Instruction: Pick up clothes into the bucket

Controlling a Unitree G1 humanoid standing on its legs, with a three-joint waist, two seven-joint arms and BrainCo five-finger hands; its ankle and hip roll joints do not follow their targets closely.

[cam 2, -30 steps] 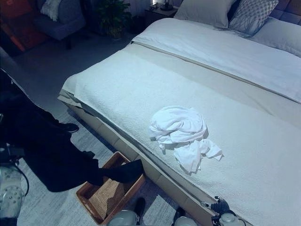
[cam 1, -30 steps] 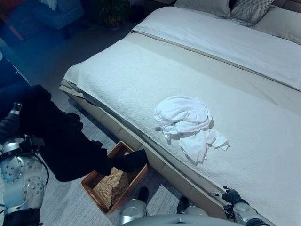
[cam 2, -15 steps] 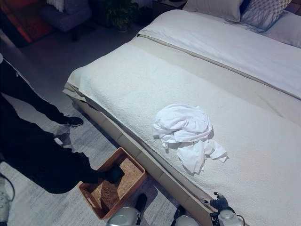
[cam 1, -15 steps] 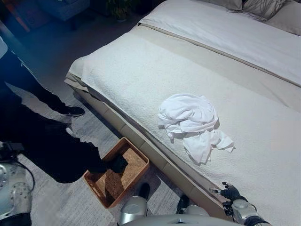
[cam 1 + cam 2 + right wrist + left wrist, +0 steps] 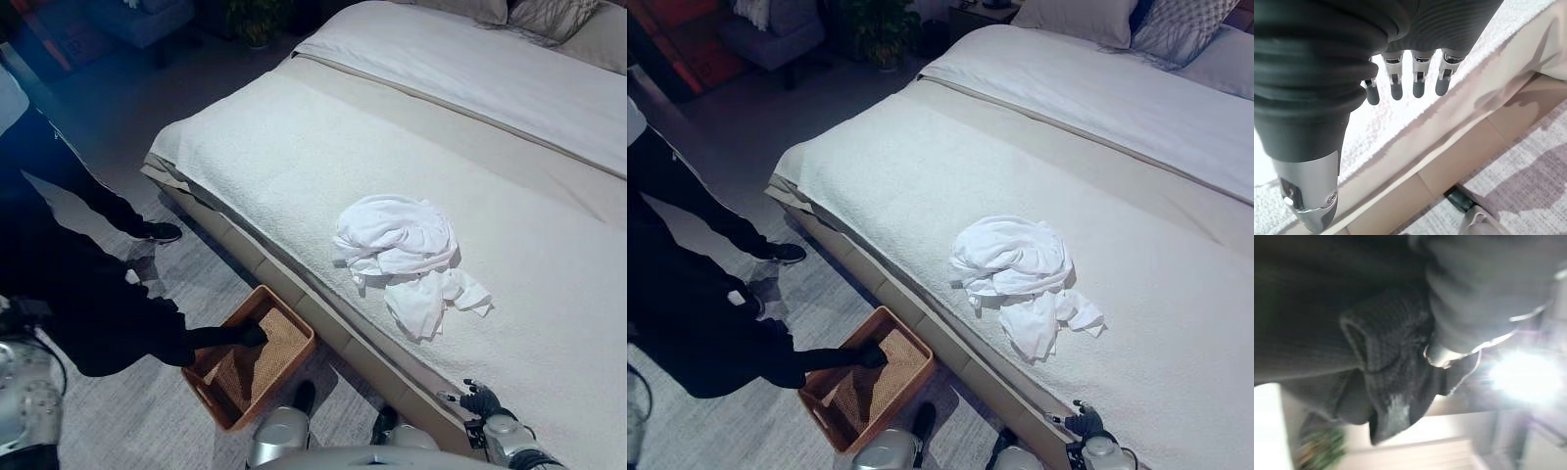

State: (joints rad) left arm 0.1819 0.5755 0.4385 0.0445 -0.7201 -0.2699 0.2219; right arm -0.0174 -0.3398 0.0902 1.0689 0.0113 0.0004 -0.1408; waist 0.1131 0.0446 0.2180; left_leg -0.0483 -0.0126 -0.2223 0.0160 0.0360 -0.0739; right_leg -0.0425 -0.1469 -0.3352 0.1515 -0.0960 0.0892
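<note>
Pale bed point(image 5: 294, 147) with pillows point(image 5: 1073, 15); armchair point(image 5: 774, 34) beyond, potted plant point(image 5: 884, 24).

clothes point(image 5: 407, 253) on bed point(image 5: 294, 147), basket point(image 5: 250, 357) beside bed

The right hand point(image 5: 1400, 73) has silver fingers with dark tips under a dark ribbed cover.

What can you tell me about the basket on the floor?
The basket is a brown woven rectangular tray with low walls and a slot handle in its near end. It sits on the grey rug beside the bed, set at an angle to the bed's edge. A black garment hangs from the left, and its end dips into the basket's far corner.
</note>
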